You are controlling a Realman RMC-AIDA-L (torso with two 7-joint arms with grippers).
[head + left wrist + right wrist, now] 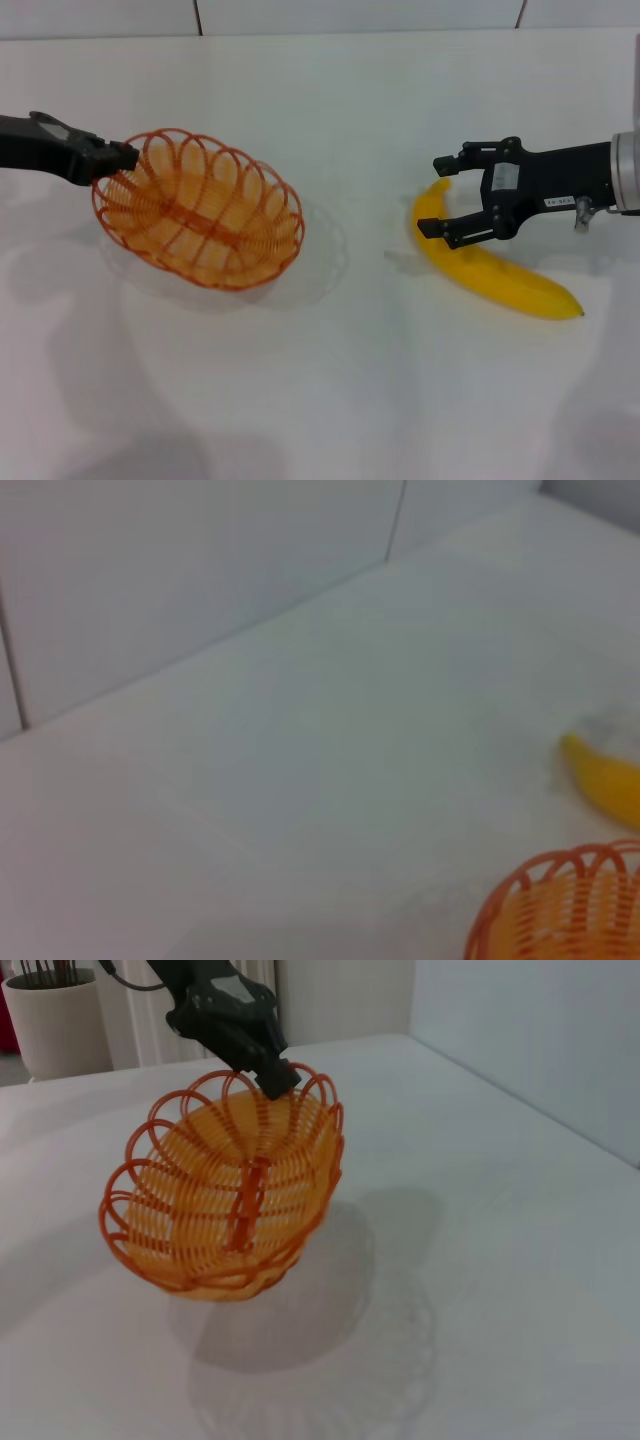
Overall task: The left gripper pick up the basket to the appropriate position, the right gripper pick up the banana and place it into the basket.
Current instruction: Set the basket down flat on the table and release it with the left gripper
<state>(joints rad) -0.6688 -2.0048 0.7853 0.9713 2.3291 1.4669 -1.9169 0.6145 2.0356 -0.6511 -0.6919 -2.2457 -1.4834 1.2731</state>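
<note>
The orange wire basket (200, 208) hangs tilted above the white table at the left, with its shadow beneath it. My left gripper (122, 157) is shut on its rim at the far left end. The right wrist view shows the basket (230, 1195) lifted, with the left gripper (270, 1072) clamped on its rim. Part of the basket (565, 910) shows in the left wrist view. The yellow banana (490, 265) lies on the table at the right. My right gripper (436, 195) is open, its fingers on either side of the banana's upper end. The banana's tip (605, 778) shows in the left wrist view.
A tiled wall (320, 15) runs along the back of the white table (340, 380). A pale pot (55, 1020) holding dark stems stands far off in the right wrist view.
</note>
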